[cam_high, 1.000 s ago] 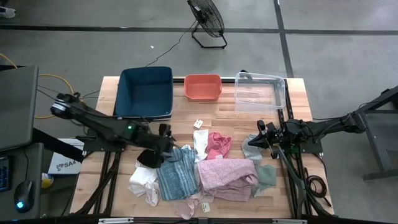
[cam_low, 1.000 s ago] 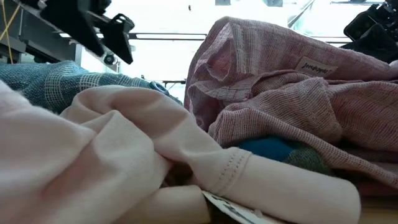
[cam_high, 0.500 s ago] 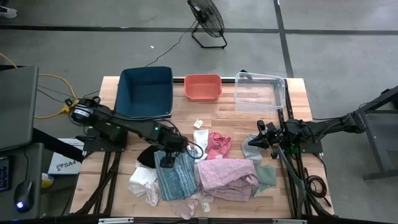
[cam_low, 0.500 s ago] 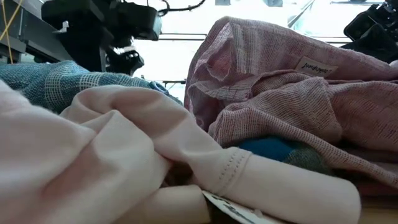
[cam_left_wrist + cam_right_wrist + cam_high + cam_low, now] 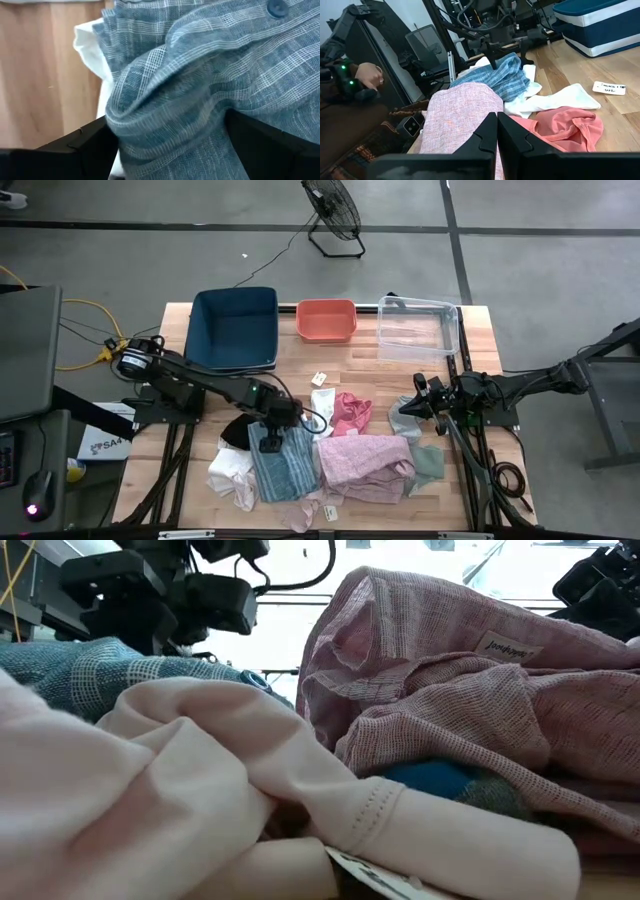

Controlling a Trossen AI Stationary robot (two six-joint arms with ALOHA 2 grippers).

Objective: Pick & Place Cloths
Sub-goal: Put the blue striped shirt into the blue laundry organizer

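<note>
My left gripper (image 5: 270, 442) is spread wide, its fingers (image 5: 75, 145) straddling a fold of the teal plaid cloth (image 5: 210, 75) at the pile's left, with the pink cloth (image 5: 362, 462) to its right, while my right gripper (image 5: 421, 386), clenched empty, waits over the table's right side.

the high view looks straight down from well above, taking in the whole wooden surface (image 5: 300, 370), both arms and the floor around, while the low view sits at surface height right against the cloths, facing level across a pale pink cloth (image 5: 200, 800) and a pink woven cloth (image 5: 450, 670) into the bright room behind. the left wrist view faces down, pressed close to the teal-blue checked cloth (image 5: 210, 75), which the high view (image 5: 285, 465) and the low view (image 5: 90, 675) share. the right wrist view looks low across the surface from the right, past its shut end effector (image 5: 497, 131), sharing the teal-blue checked cloth (image 5: 495, 77) and the blue bin (image 5: 600, 22) with the high view (image 5: 235, 330).
</note>
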